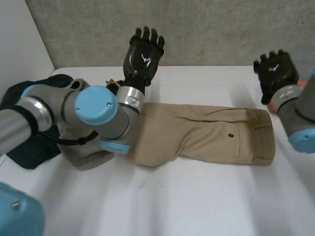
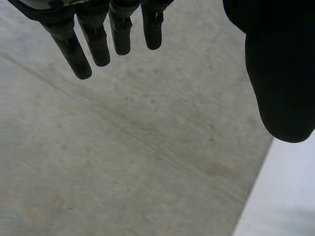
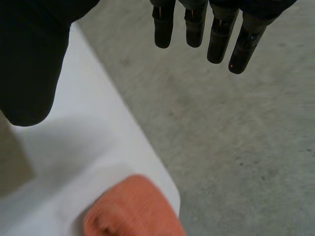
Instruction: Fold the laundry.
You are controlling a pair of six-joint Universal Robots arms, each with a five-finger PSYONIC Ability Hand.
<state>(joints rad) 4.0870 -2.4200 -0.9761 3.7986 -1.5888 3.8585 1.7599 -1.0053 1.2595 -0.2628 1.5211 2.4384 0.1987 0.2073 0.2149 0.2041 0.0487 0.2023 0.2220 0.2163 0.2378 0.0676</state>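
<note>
Tan trousers lie flat across the middle of the white table, folded lengthwise with the waistband toward the right. My left hand is raised above the table's far edge, behind the trousers' leg end, fingers straight and holding nothing. My right hand hovers past the waistband end at the far right, open and empty, its fingers spread over the table's edge. A corner of the tan trousers shows beside its thumb.
A pile of laundry sits at the left: a dark garment and a grey-olive one, partly behind my left arm. An orange cloth lies at the table's right edge under my right hand. A grey concrete floor shows beyond the table.
</note>
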